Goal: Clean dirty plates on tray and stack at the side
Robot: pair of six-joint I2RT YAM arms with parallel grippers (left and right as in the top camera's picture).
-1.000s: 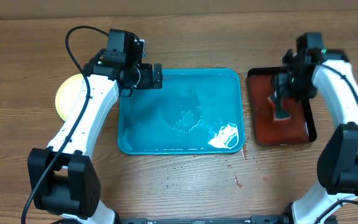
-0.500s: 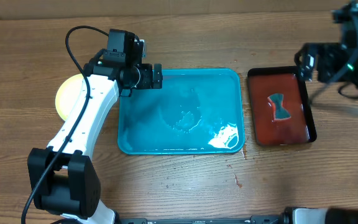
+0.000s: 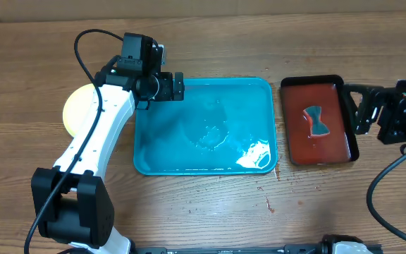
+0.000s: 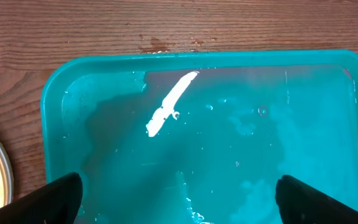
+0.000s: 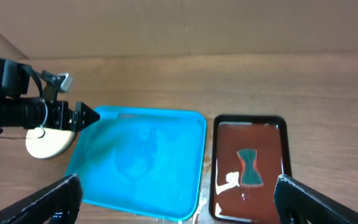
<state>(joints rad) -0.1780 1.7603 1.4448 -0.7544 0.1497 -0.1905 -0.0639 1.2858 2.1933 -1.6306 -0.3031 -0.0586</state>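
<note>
The plates [image 3: 75, 111] show as a pale yellow disc at the left of the overhead view, off the tray and partly under the left arm. How many are stacked there cannot be told. The tray [image 3: 189, 159] lies mid-frame with no plate on it, only a film of water and glare, so the cleaning looks done. The left hand [image 3: 182, 86] hovers empty, fingers spread wide, over the tray's upper left corner, near the plates; that spot suits setting them aside. At right the sponge [image 3: 318, 120] lies in the red tray [image 3: 294, 152], out of the way. The right hand [image 3: 354, 109] stands wide open and empty at that tray's right edge, over the worktop [image 3: 259, 42].
</note>
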